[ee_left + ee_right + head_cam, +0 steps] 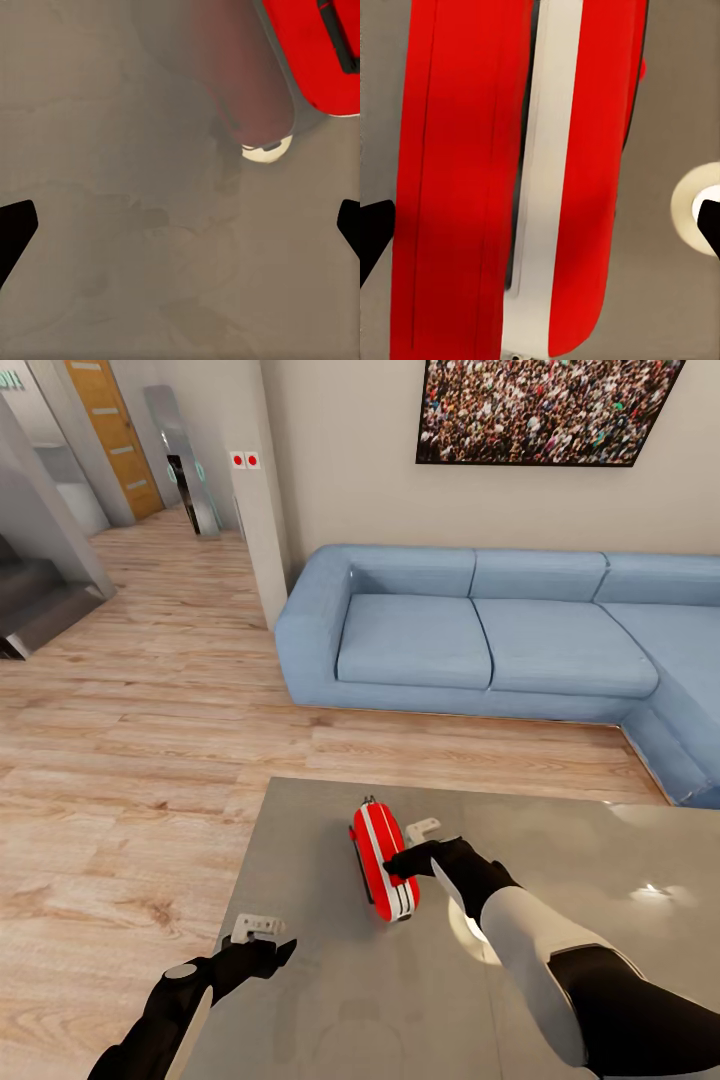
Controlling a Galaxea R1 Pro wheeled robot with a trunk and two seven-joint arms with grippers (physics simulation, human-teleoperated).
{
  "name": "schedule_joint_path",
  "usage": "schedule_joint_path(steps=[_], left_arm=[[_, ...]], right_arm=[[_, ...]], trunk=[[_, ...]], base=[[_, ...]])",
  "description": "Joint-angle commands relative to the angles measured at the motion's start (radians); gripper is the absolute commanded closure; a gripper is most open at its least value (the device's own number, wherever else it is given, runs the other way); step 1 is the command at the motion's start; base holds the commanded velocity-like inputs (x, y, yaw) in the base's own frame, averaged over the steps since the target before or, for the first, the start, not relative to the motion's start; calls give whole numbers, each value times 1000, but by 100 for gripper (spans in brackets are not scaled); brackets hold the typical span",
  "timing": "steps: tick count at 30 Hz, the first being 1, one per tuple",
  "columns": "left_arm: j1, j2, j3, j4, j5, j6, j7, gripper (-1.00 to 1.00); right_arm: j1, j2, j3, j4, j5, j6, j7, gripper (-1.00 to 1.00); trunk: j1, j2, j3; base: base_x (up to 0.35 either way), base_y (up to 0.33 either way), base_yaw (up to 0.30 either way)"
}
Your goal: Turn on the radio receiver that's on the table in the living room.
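Glossy grey table (330, 960) before a blue sofa (480, 630); red white-striped radio receiver (510, 180) lies between the right gripper's (408, 850) spread fingers, ungrasped; left gripper (262, 940) open, empty.

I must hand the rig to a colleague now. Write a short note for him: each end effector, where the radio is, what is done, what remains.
Right end effector: open, hovering just above the radio receiver, fingers on either side of its red body in the wrist view; not gripping.
Left end effector: open, holding nothing, low over the table near its left edge, apart from the radio.
Radio: on the grey table in front of the blue sofa.
Done: robot is at the table, right arm at the radio.
Left: switch the radio on. Whether it is already on cannot be told.
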Motion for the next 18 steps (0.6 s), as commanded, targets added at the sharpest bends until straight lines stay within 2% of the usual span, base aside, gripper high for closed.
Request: schedule_joint_path(steps=[1, 18], left_arm=[[0, 0, 0, 0, 0, 0, 0, -100], [0, 0, 1, 0, 0, 0, 0, -100]], right_arm=[[0, 1, 0, 0, 0, 0, 0, -100], [0, 7, 2, 42, 2, -24, 0, -100]], trunk=[[0, 0, 0], [0, 0, 0]], base=[[0, 0, 0], [0, 0, 0]])
